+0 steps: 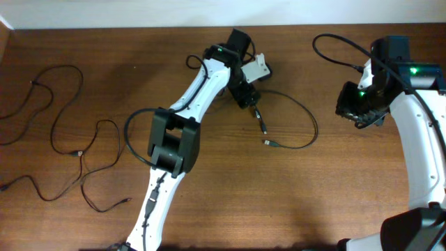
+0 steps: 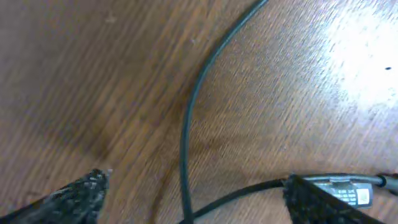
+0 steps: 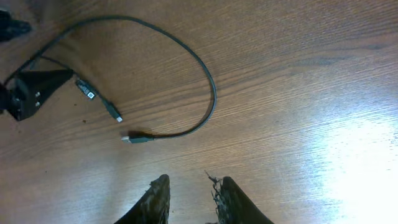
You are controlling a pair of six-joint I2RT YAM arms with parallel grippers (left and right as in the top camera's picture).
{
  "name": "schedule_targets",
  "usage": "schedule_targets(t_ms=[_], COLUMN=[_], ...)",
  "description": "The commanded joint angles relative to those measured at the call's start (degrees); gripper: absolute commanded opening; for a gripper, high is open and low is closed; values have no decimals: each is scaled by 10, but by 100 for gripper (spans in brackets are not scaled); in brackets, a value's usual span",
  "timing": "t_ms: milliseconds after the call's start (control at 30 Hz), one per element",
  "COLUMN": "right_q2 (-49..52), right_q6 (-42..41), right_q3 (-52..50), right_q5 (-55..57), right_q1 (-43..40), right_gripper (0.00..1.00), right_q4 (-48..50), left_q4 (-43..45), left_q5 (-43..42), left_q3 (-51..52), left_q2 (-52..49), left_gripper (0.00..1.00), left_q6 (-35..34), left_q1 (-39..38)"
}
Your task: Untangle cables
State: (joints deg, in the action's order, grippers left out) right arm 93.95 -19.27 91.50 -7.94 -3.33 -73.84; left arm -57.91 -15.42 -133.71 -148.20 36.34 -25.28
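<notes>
Several thin black cables [image 1: 81,157] sprawl at nine o'clock on the table [image 1: 279,209], one looped cable [image 3: 214,94] lies central between the wide-spread left gripper [image 2: 196,179], right gripper [image 3: 189,182] at three o'clock slightly parted, empty

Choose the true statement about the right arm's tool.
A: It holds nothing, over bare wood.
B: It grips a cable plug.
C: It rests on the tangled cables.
A: in the right wrist view, nothing lies between the fingers of the right tool, and the looped cable lies apart from it on the table.
</notes>
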Motion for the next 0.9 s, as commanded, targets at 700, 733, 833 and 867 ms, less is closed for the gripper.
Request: schedule_targets(t_ms=[700, 733, 833, 867], right_q2=[2, 2, 2, 2], right_q6=[5, 5, 4, 5], right_q3=[-32, -32, -32, -32], right_q5=[7, 7, 7, 7], right_q1=[-1, -1, -1, -1], right_gripper=[27, 27, 28, 28], right_q4=[8, 8, 12, 13], left_q4=[-19, -19, -49, -64], left_q5=[42, 86, 215, 247], left_q3=[-13, -31, -148, -198], left_q2=[-39, -39, -36, -34], left_gripper=[0, 0, 0, 0], left_q6=[-16, -54, -147, -172], left_q1=[2, 5, 22, 32])
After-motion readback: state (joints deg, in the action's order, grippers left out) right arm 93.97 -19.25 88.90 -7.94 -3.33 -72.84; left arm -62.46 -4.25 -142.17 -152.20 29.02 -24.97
